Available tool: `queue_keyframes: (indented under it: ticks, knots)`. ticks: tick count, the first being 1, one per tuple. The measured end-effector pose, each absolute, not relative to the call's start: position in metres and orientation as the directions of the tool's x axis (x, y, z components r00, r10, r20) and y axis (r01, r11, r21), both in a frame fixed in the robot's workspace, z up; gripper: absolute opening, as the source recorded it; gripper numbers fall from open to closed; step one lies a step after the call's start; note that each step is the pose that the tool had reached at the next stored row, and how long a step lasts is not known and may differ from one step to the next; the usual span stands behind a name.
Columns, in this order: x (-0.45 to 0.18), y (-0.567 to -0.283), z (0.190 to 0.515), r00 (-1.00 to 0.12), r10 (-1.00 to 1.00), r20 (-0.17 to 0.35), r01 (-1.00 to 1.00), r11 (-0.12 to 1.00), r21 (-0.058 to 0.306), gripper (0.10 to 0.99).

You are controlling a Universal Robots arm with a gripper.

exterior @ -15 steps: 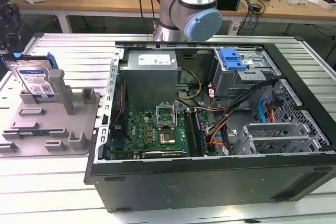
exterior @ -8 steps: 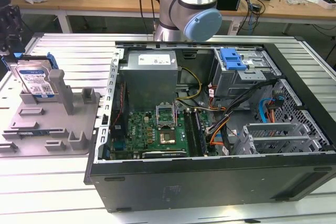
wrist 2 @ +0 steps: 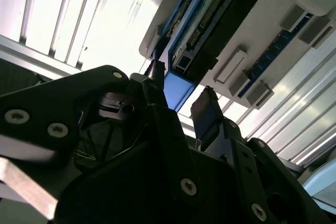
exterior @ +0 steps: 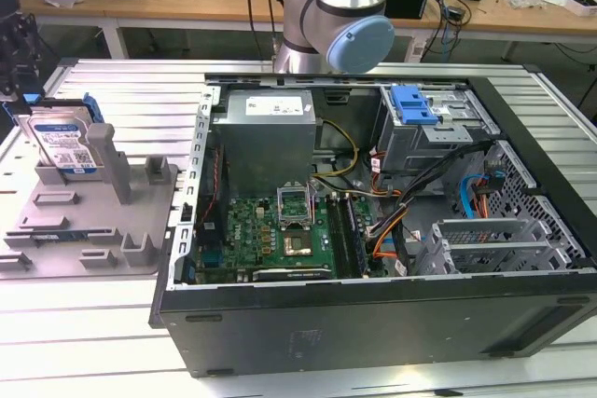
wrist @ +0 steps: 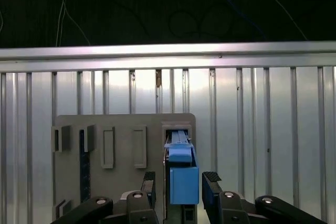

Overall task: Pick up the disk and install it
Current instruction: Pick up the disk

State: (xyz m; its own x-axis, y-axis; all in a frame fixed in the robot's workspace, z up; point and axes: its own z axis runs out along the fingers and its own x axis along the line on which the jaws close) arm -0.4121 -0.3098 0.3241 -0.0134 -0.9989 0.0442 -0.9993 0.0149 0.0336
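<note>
Over the grey holder [wrist: 122,123], the 2 fingers [wrist: 211,184] point down, apart, flanking the upright disk [wrist: 184,184].

Arm [exterior: 336,16] extended, jaws seemingly parted, pointing downward

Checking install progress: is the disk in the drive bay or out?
Out: the disk stands on edge in the grey holder beside the case, open tool straddling it.

Blue-framed disk [wrist: 184,184] upright in grey holder [wrist: 123,127], fingers [wrist: 211,186] spread either side, ribbed metal table [wrist: 262,129]
</note>
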Motion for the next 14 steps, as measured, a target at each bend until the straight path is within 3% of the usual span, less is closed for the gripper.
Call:
queue_keyframes:
  ticks: [14]
  knots:
    - [-0.4183, -0.3079, 0.3161, -0.006, -0.999, 0.045, -1.000, 0.006, -0.008, 0.482]
